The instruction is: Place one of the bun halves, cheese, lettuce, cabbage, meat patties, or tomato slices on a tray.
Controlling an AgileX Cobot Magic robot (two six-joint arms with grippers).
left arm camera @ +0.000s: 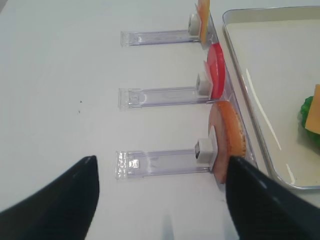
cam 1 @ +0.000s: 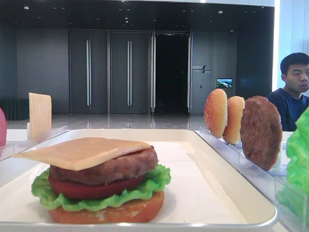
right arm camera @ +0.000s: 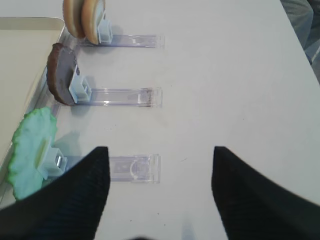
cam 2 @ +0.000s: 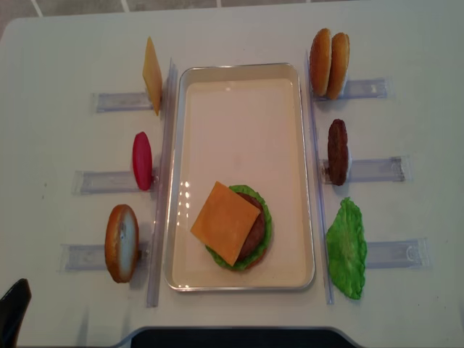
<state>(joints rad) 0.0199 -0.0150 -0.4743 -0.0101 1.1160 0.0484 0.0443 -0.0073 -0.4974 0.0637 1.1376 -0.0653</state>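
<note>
Tools are hanging open over the worktop, left tool and right tool both holding nothing. Beyond them, cheese is capping the stacked burger on the tray; bun halves are standing farthest.

Both grippers carry broad black fingers. The right gripper's fingers look plain and smooth. The left gripper's fingers look just as smooth, with blunt tips.
</note>
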